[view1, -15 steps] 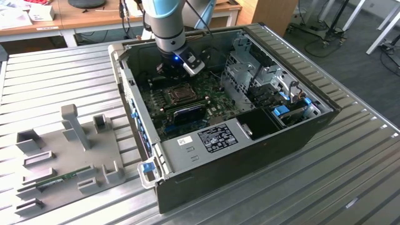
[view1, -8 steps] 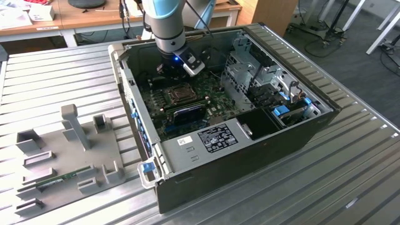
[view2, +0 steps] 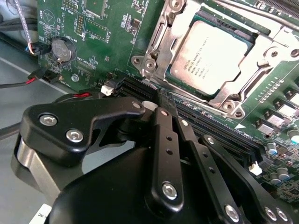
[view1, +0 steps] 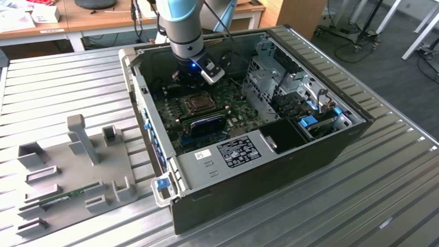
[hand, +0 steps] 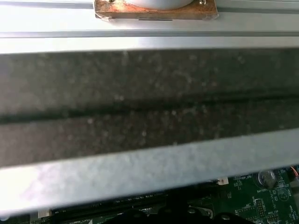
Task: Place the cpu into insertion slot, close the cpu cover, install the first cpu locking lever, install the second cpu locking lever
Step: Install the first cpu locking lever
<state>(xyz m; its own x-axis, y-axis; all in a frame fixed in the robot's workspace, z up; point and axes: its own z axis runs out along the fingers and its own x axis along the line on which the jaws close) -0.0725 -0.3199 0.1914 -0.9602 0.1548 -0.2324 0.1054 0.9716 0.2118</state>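
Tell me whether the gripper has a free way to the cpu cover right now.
Probably yes. In the second wrist view the gripper sits just off the cpu cover, which lies over the cpu, and nothing stands between them; the case is open on top.

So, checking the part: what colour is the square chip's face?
Silvery-tan metal, on the flat square cpu seated in its socket; second wrist view shows it best.

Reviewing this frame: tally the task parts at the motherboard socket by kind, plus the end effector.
Square silvery-tan metal cpu: 1
Silvery-rimmed square insertion slot holding it: 1
Thin silvery metal cpu cover frame closed over it: 1
Black end effector: 1
Total: 4
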